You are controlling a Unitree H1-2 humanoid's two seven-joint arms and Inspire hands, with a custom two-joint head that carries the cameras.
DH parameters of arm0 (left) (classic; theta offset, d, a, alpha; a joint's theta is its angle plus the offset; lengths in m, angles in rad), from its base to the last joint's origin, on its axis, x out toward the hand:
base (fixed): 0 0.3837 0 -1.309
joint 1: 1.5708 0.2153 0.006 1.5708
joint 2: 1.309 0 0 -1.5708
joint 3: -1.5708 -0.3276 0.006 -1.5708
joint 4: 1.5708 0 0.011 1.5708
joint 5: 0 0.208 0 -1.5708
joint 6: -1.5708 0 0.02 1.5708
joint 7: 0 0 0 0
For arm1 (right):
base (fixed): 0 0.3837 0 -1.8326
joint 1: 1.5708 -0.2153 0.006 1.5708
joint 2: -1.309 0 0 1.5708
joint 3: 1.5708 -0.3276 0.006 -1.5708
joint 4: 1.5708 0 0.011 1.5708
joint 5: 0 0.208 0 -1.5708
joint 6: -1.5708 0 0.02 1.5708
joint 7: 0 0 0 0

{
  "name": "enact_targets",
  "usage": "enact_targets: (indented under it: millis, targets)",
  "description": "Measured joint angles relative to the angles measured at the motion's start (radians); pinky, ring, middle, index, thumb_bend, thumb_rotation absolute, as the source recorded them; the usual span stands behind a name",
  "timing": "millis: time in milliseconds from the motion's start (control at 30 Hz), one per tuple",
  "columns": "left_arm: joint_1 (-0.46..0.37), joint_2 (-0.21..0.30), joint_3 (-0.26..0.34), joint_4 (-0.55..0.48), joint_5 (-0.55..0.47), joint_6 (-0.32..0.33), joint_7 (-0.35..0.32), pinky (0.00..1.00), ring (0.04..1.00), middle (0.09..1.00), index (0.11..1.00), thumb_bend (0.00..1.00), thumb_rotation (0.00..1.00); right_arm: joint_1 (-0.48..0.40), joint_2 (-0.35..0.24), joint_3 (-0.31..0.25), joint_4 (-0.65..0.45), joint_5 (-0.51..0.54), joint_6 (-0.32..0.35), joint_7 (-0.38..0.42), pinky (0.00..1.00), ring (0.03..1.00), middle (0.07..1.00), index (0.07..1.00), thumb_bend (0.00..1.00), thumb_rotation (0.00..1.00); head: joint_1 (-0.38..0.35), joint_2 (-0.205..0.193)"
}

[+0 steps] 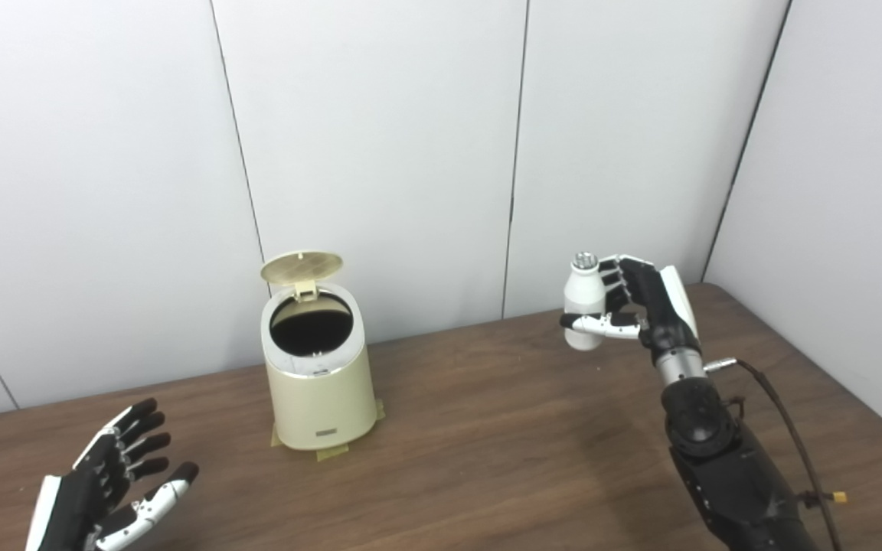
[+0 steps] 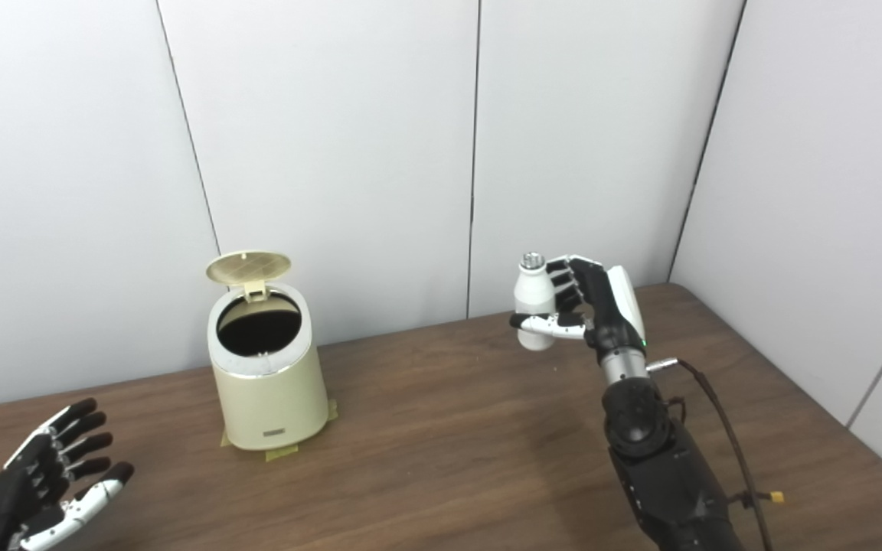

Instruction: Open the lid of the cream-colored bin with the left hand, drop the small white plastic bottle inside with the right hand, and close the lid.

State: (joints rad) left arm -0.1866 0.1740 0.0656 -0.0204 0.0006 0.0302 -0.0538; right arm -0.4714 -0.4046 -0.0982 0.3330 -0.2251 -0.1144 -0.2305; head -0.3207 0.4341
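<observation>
The cream-colored bin [image 1: 321, 383] stands on the wooden table at centre left. Its round lid [image 1: 302, 268] is tipped up at the back, so the dark opening [image 1: 311, 324] shows. My right hand [image 1: 636, 306] is raised above the table on the right, shut on the small white plastic bottle [image 1: 583, 300]. The bottle is upright, silver cap on top, well to the right of the bin. My left hand [image 1: 108, 482] hovers low at the front left, open with fingers spread, away from the bin and holding nothing.
Yellow tape tabs [image 1: 331, 453] stick out from under the bin's base. White wall panels [image 1: 380, 153] stand close behind the table. The table's right edge [image 1: 824, 367] runs diagonally near my right arm, whose cable [image 1: 789, 436] hangs beside it.
</observation>
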Motion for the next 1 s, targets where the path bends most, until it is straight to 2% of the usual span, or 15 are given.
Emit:
enact_targets:
  millis: [133, 233, 300, 433, 533, 567, 733, 1000]
  targets:
    - [-0.001, -0.001, -0.010, 0.037, 0.006, -0.019, 0.001, 0.75, 0.771, 0.829, 0.855, 0.62, 0.01, -0.030, 0.038, 0.062, -0.122, -0.023, 0.062, 0.070, 0.32, 0.398, 0.487, 0.555, 0.49, 0.00, 0.040, -0.009]
    - [-0.001, -0.008, -0.014, 0.058, 0.013, -0.027, 0.002, 0.77, 0.766, 0.826, 0.852, 0.64, 0.02, -0.078, 0.064, 0.101, -0.157, -0.039, 0.104, 0.113, 0.32, 0.398, 0.489, 0.550, 0.49, 0.00, 0.061, -0.012]
    - [-0.001, -0.012, -0.016, 0.074, 0.019, -0.055, 0.003, 0.76, 0.759, 0.819, 0.843, 0.65, 0.02, -0.117, 0.082, 0.117, -0.153, -0.046, 0.107, 0.126, 0.34, 0.402, 0.492, 0.536, 0.50, 0.00, 0.095, -0.017]
    - [-0.002, -0.031, -0.019, 0.088, 0.024, -0.058, 0.011, 0.75, 0.756, 0.811, 0.829, 0.67, 0.04, -0.181, 0.119, 0.135, -0.125, -0.037, 0.102, 0.151, 0.35, 0.414, 0.497, 0.518, 0.50, 0.00, 0.179, -0.025]
    - [-0.002, -0.044, -0.019, 0.089, 0.024, -0.059, 0.016, 0.70, 0.755, 0.812, 0.828, 0.68, 0.04, -0.189, 0.159, 0.151, -0.124, -0.037, 0.106, 0.159, 0.34, 0.410, 0.499, 0.531, 0.50, 0.00, 0.241, -0.025]
    - [-0.002, -0.048, -0.021, 0.090, 0.024, -0.061, 0.016, 0.69, 0.759, 0.817, 0.830, 0.68, 0.05, -0.188, 0.176, 0.155, -0.128, -0.036, 0.115, 0.167, 0.33, 0.401, 0.497, 0.540, 0.50, 0.00, 0.241, -0.025]
    - [-0.002, -0.079, -0.035, 0.101, 0.029, -0.071, 0.019, 0.68, 0.774, 0.826, 0.841, 0.69, 0.07, -0.192, 0.255, 0.173, -0.141, -0.029, 0.128, 0.189, 0.32, 0.393, 0.493, 0.549, 0.49, 0.00, 0.310, -0.031]
    - [-0.002, -0.094, -0.044, 0.114, 0.059, -0.089, 0.031, 0.67, 0.775, 0.820, 0.839, 0.70, 0.08, -0.239, 0.334, 0.188, -0.115, -0.035, 0.157, 0.190, 0.32, 0.382, 0.488, 0.554, 0.49, 0.00, 0.325, -0.026]
